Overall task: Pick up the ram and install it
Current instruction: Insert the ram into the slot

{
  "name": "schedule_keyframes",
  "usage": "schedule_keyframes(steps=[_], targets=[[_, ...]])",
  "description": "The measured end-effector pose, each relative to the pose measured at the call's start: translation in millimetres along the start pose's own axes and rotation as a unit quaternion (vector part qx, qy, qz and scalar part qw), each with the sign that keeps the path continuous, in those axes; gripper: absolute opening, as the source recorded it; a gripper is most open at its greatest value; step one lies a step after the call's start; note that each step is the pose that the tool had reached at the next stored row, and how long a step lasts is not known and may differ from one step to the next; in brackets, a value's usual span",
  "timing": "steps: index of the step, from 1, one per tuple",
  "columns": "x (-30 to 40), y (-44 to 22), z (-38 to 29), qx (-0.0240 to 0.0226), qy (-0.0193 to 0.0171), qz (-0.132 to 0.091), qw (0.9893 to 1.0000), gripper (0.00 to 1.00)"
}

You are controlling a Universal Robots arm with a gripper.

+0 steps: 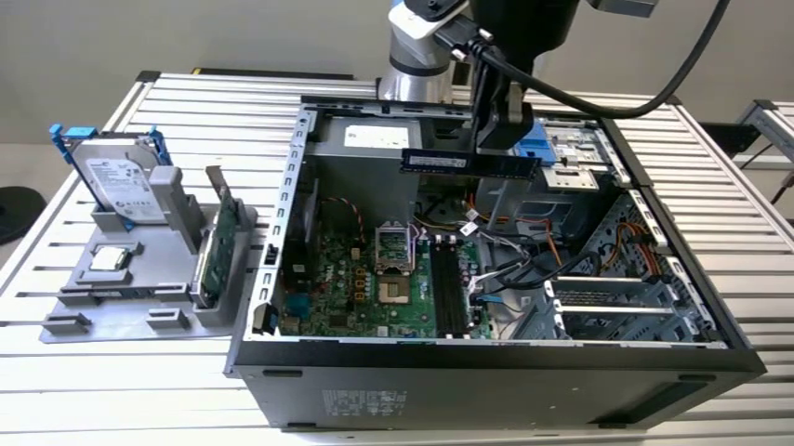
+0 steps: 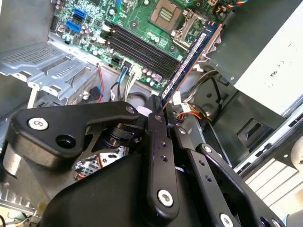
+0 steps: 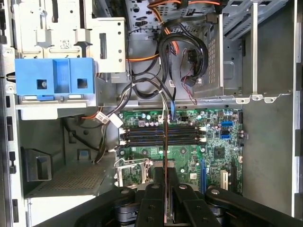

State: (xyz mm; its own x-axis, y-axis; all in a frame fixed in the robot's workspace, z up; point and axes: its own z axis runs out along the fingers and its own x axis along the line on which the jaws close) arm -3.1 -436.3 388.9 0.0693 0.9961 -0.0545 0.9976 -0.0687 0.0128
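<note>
Hand (image 1: 503, 144) is clamped shut on the ram (image 1: 469, 163). The stick is held level and on edge, in the air over the far part of the open computer case (image 1: 496, 358), well above the motherboard (image 1: 360, 279). In the second wrist view the fingers (image 2: 156, 123) pinch it near the middle and one end pokes out toward the board.

In the first wrist view the stick is seen edge-on and crosses the black memory slots (image 3: 163, 135) about square to them, so it is not lined up. To do this well, my read is: turn it to run along a slot, match the notch, keep it upright, come straight down, and press evenly so neither end cocks.

Room looks good above the board. It is tighter low down, where the slots sit between the processor socket (image 3: 142, 170) and the loose cables (image 3: 163, 52). The cables could snag. The blue drive bracket (image 3: 54, 78) and the case walls limit sideways swing. The hard drive (image 1: 118, 181) and green card (image 1: 221, 251) stand on the worktop (image 1: 125, 400) outside the case, well apart.
</note>
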Motion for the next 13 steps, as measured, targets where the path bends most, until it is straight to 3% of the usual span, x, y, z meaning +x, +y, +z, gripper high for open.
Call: schedule_keyframes(steps=[13], targets=[[11.5,0.9,1.5,0.0,0.0,0.0,1.0,0.0]])
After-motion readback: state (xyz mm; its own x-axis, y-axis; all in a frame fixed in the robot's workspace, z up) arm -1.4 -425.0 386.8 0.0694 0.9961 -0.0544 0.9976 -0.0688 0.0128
